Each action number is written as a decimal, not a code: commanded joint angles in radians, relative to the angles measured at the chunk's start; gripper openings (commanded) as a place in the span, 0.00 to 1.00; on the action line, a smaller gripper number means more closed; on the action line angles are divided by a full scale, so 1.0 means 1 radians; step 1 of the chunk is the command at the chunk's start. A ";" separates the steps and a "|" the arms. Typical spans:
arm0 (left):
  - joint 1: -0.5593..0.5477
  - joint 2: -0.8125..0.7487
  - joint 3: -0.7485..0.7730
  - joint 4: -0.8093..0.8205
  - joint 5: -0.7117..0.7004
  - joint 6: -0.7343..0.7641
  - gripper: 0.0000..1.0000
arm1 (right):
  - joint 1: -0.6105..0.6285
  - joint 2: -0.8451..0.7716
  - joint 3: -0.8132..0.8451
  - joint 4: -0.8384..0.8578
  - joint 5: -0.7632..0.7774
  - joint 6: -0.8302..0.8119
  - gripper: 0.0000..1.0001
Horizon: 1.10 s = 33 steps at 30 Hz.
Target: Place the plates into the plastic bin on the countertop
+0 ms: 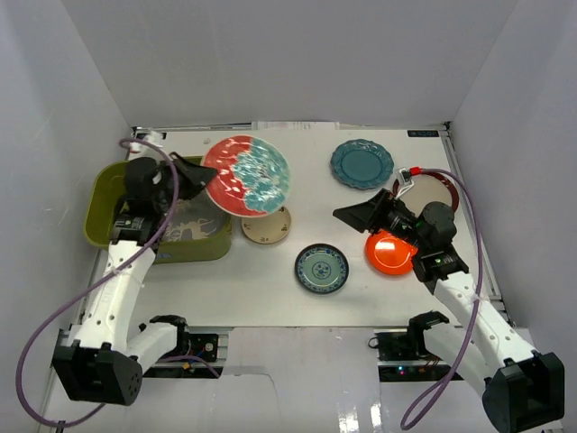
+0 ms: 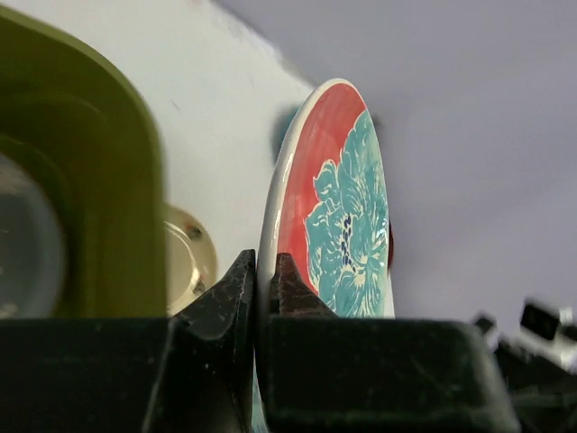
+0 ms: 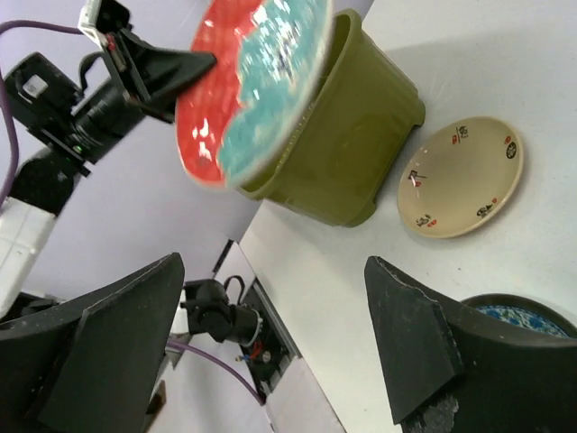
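Clamps the red floral plate (image 1: pixel 246 176) by its thin rim alone in the left gripper (image 2: pixel 263 271), tilted aloft beside the plastic bin's (image 1: pixel 99 203) right edge, right gripper (image 3: pixel 270 343) fingers apart and empty, so risks slipping loose or clipping the bin wall.

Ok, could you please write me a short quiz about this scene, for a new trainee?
1. True or false: the right gripper is shut on a plate.
2. The red floral plate, pinched at its rim by the left gripper, is: A) lying flat; B) lifted and tilted; C) stacked on another plate.
3. Short answer: what already lies inside the plastic bin?

Key: 1 false, it is open and empty; 2 B; 3 a grey patterned plate.
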 commanded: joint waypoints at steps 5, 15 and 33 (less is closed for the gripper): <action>0.309 -0.176 0.032 -0.026 -0.192 -0.076 0.00 | 0.000 -0.155 -0.022 -0.334 0.028 -0.258 0.86; 0.362 -0.258 -0.116 -0.089 -0.507 0.049 0.00 | -0.002 -0.173 -0.043 -0.443 0.111 -0.343 0.84; 0.365 -0.033 -0.228 0.056 -0.547 0.070 0.33 | -0.002 -0.107 -0.043 -0.437 0.296 -0.380 0.82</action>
